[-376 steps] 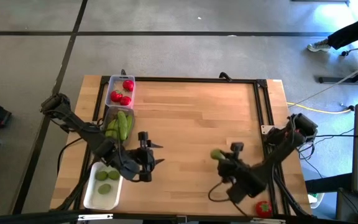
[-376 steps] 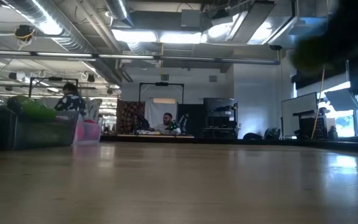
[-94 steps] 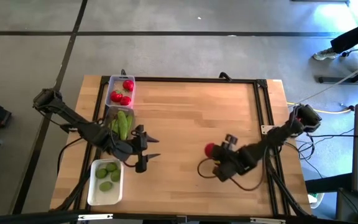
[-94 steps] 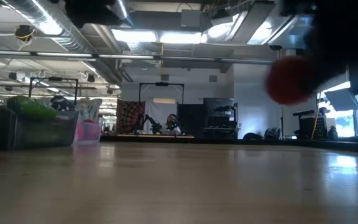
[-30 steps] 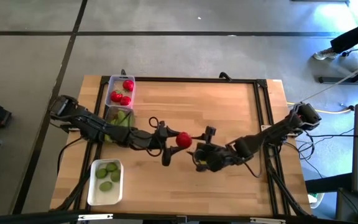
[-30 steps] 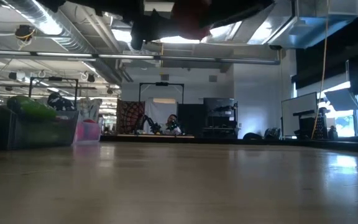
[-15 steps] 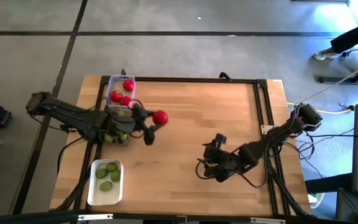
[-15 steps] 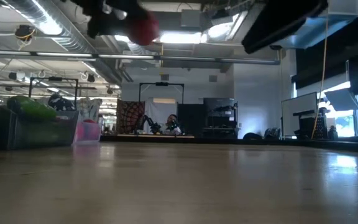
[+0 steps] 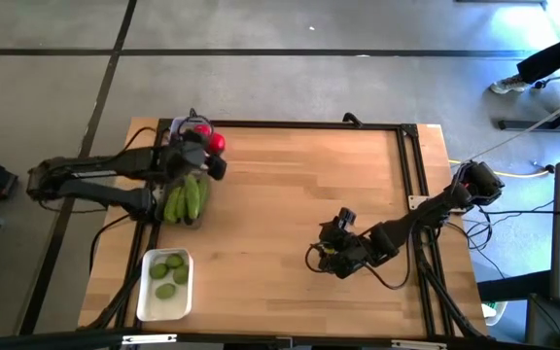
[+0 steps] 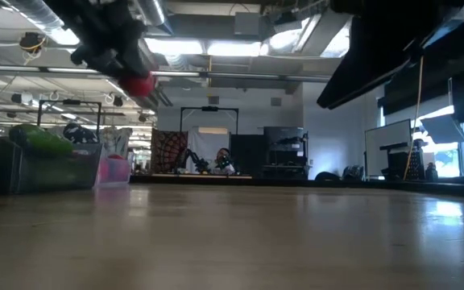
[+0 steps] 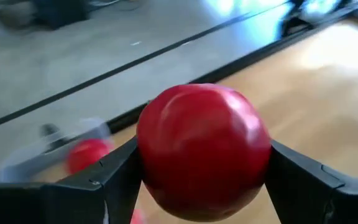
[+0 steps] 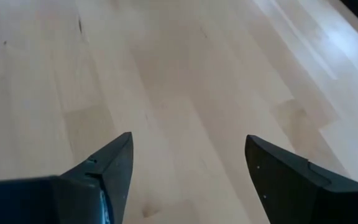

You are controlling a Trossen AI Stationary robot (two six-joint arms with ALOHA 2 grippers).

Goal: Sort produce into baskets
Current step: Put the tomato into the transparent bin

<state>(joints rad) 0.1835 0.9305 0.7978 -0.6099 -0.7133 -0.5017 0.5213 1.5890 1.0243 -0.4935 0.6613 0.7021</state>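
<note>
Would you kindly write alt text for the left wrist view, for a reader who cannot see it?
A red tomato is gripped between the left gripper's two dark fingers, filling the middle of the view. Beyond it lie the wooden table and a clear basket holding another tomato.

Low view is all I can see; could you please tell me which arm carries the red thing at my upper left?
Observer: The left arm does. Its left pincer is shut on a tomato.
Operator: Thank you. Is it over a basket?
Observer: It hangs about at the edge of the clear basket, which holds a second tomato.
Operator: And the other arm, please?
Observer: The right pincer is open and empty, above bare wood of the table.
</note>
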